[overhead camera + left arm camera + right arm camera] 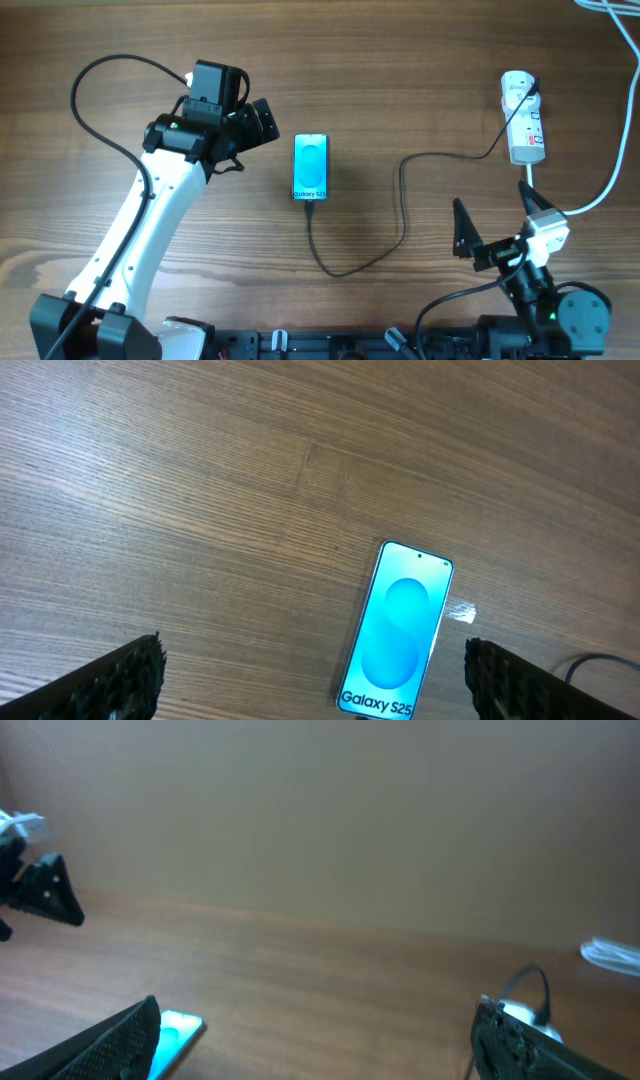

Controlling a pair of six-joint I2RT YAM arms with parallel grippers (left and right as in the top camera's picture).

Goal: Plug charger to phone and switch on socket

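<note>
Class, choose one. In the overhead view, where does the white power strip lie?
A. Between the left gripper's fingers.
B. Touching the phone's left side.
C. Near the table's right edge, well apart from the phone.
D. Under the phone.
C: the power strip lies by the right edge of the table, while the phone lies near the middle, a stretch of wood between them.

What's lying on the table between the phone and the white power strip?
Just the thin dark cable, curving across the stretch between the phone and the power strip. Nothing else lies there. The overhead view shows it.
</note>
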